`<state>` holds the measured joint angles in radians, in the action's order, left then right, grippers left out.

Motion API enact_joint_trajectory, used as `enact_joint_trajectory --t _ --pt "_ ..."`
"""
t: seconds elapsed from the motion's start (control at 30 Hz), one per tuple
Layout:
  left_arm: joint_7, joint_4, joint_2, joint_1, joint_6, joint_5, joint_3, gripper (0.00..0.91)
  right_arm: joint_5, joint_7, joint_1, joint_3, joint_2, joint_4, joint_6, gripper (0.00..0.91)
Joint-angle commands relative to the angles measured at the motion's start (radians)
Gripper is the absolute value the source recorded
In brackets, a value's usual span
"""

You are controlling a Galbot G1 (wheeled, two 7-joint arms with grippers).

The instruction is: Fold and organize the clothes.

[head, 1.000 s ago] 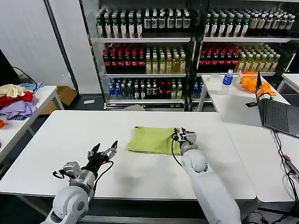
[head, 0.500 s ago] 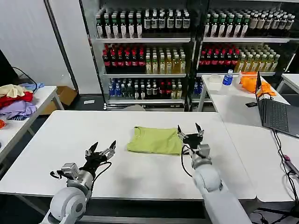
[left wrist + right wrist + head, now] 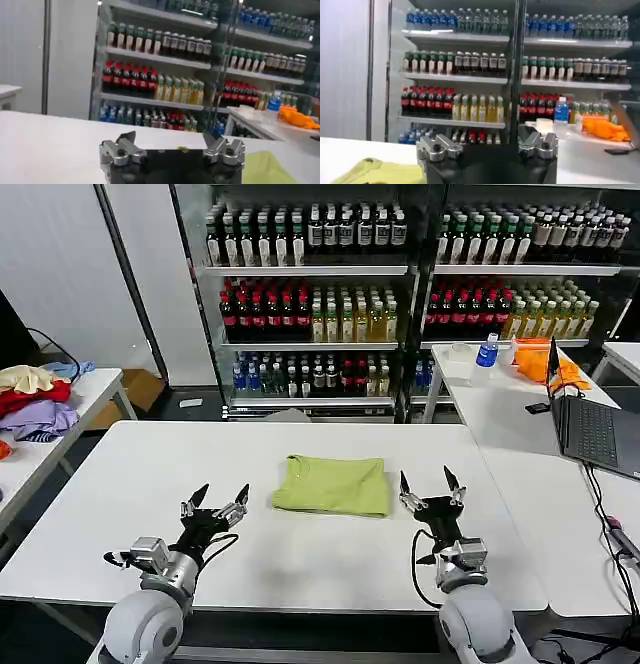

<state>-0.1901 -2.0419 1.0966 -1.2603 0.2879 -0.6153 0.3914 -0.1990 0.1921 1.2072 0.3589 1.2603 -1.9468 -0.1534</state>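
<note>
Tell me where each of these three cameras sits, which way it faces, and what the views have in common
Head view: on the robot's head, looking forward and down at the white table, the folded T-shirt, the open left gripper and right gripper.
Left wrist view: on the left arm, facing the drink shelves past its own gripper.
Right wrist view: on the right arm, facing those shelves past its own gripper.
Shared: all three show the T-shirt and shelves.

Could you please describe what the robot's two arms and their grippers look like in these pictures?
Both arms have smooth, rounded light grey shells. The left gripper and right gripper each have two black pointed fingers on a black body with silvery metal knuckle blocks fixed by dark screws, seen close up in the wrist views. A thin black cable loops beside each wrist, and a small silver-grey module sits behind each gripper.
</note>
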Motion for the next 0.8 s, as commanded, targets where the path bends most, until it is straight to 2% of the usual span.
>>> enact_joint_trajectory --t 0.03,0.23,0.43,0.6,0.8 --pt "0.021 -0.027 0.01 -0.035 -0.007 0.106 0.002 0.907 0.05 -0.005 0.098 0.034 -0.021 -0.096 0.009 0.907" --pt "0.025 -0.036 0.01 -0.048 -0.008 0.136 0.005 0.907 0.053 0.004 0.102 0.042 -0.026 -0.099 0.007 0.907" --pt "0.023 -0.039 0.01 -0.048 -0.004 0.14 0.005 0.907 0.068 -0.033 0.107 0.042 -0.03 -0.112 0.015 0.907" --pt "0.026 -0.04 0.005 -0.042 -0.002 0.138 0.003 0.907 0.056 -0.007 0.092 0.041 -0.036 -0.101 -0.012 0.907" --pt "0.028 -0.039 0.003 -0.038 -0.002 0.136 0.004 0.907 0.044 -0.005 0.077 0.034 -0.04 -0.09 -0.017 0.907"
